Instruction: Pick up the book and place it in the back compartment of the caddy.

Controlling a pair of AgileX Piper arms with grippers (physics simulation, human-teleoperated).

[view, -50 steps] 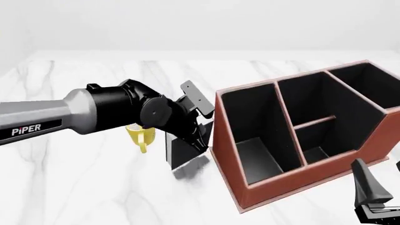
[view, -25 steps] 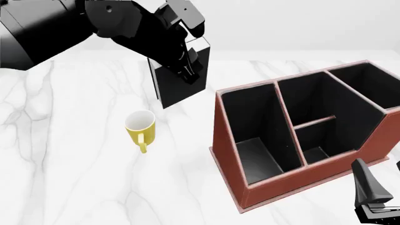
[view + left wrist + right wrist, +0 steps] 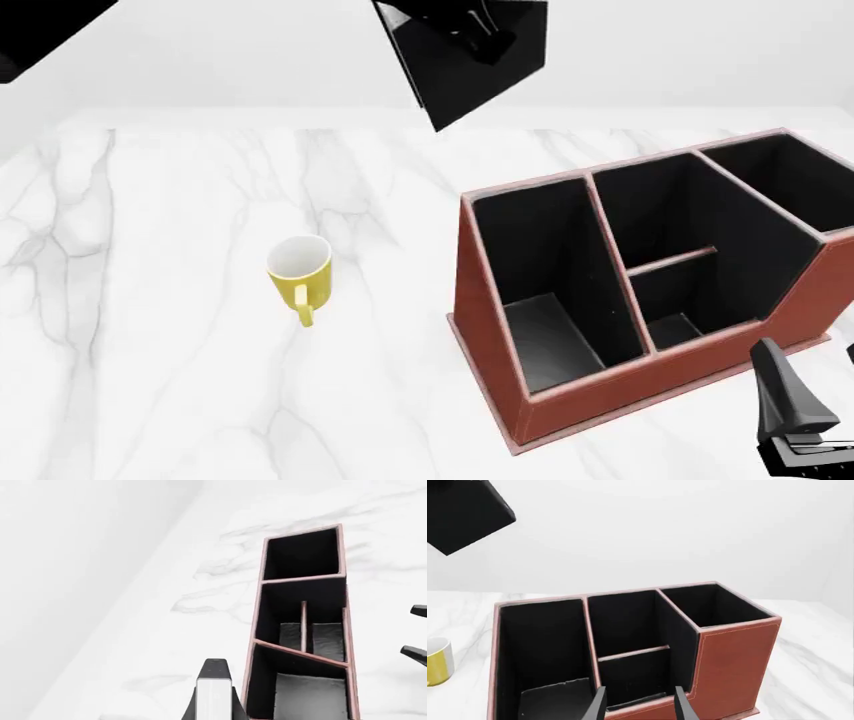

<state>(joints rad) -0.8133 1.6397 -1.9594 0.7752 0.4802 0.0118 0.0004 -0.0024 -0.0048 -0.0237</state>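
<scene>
The black book hangs high above the table, tilted, left of and above the caddy. My left gripper is shut on it and mostly out of the front view's top edge. In the left wrist view the book's white page edges sit between my fingers, with the caddy below. The caddy's middle section is split by a short cross divider. The back compartment, the small cell with the low outer wall, is empty. My right gripper is open and empty, low in front of that wall.
A yellow mug stands upright on the white marble table, left of the caddy. The caddy also has a long narrow cell and a large cell. The right gripper sits at the table's near right.
My left arm has lifted the book from beside the mug up and to the right, until the arm has mostly left the front view. The right arm has not moved.
</scene>
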